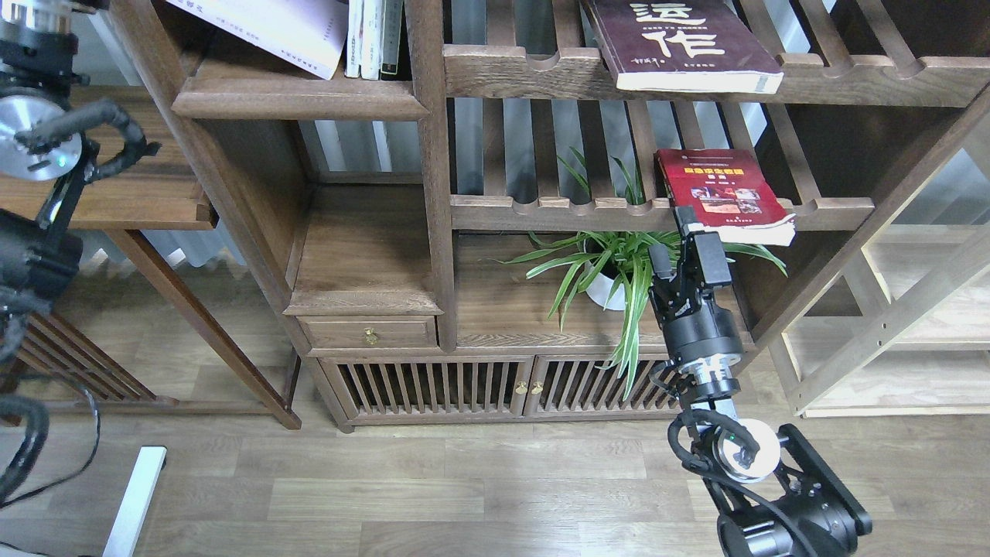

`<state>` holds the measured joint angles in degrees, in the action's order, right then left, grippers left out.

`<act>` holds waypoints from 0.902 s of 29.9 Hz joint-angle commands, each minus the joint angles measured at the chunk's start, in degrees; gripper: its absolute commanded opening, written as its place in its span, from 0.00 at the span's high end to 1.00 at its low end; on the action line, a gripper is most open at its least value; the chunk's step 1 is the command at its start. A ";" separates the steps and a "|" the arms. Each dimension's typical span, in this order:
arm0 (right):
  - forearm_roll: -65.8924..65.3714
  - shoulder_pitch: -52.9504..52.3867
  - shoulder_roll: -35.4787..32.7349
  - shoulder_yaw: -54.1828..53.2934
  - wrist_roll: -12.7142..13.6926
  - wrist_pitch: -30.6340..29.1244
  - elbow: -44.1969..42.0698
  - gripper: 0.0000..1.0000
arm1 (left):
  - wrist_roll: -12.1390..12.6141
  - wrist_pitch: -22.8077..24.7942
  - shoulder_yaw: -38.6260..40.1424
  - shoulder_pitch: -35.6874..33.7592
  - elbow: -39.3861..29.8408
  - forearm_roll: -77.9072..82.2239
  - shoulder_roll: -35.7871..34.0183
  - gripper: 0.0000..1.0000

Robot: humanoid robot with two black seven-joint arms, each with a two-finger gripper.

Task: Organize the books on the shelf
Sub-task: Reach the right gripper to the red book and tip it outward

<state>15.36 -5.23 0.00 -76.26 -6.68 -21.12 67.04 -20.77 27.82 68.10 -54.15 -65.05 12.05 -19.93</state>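
Red paperback book (721, 190) with yellow title lying flat, overhanging the slatted wooden rack (557, 212), my right gripper (679, 232) just beneath its near edge, fingers wide open, holding nothing, left gripper out of view.

The maroon book (681, 42) and white book (271, 31) are cut off by the top edge at 12 o'clock. The left arm (35, 155) leaves the frame at 10 o'clock, its gripper out of view. The red book's (723, 193) title print is too small to read.
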 commanded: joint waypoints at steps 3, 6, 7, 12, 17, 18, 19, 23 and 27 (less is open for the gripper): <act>0.11 -1.01 0.00 -0.02 -0.09 4.15 -1.03 0.02 | 0.47 0.18 0.10 2.73 -1.91 -3.08 -1.69 0.01; 0.11 -1.01 0.00 -0.37 -0.09 6.79 -1.65 0.02 | 0.64 0.18 -0.60 6.59 -5.86 -3.52 -1.25 0.01; 0.11 -1.18 0.00 -0.64 -0.09 7.58 -2.09 0.02 | 0.73 0.18 -0.86 7.91 -7.79 -3.52 -1.16 0.01; 0.11 -3.37 0.00 -2.39 -0.09 12.06 -4.72 0.02 | 2.13 0.18 -2.27 14.67 -14.92 -3.61 2.43 0.01; 0.11 -6.45 0.00 -5.12 -0.09 15.40 -6.74 0.02 | 7.75 0.18 -2.27 22.31 -16.86 -3.61 6.30 0.02; 0.11 -6.98 0.00 -5.73 -0.09 15.84 -7.27 0.02 | 8.81 0.18 -2.36 23.81 -17.12 -3.61 6.66 0.02; 0.11 -7.50 0.00 -6.35 -0.09 16.28 -7.80 0.02 | 10.04 0.18 -2.36 25.13 -17.65 -3.61 7.18 0.02; 0.11 -9.26 0.00 -8.28 -0.09 18.83 -9.91 0.02 | 14.79 0.18 -3.67 31.02 -20.90 -3.61 9.38 0.02; 0.10 -11.81 0.00 -10.30 -0.09 21.64 -12.80 0.02 | 16.29 0.18 -7.36 32.62 -21.52 -3.44 9.82 0.02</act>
<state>15.47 -15.25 0.00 -85.14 -6.77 -1.52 56.25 -5.42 28.01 63.19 -22.59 -86.12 8.44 -10.37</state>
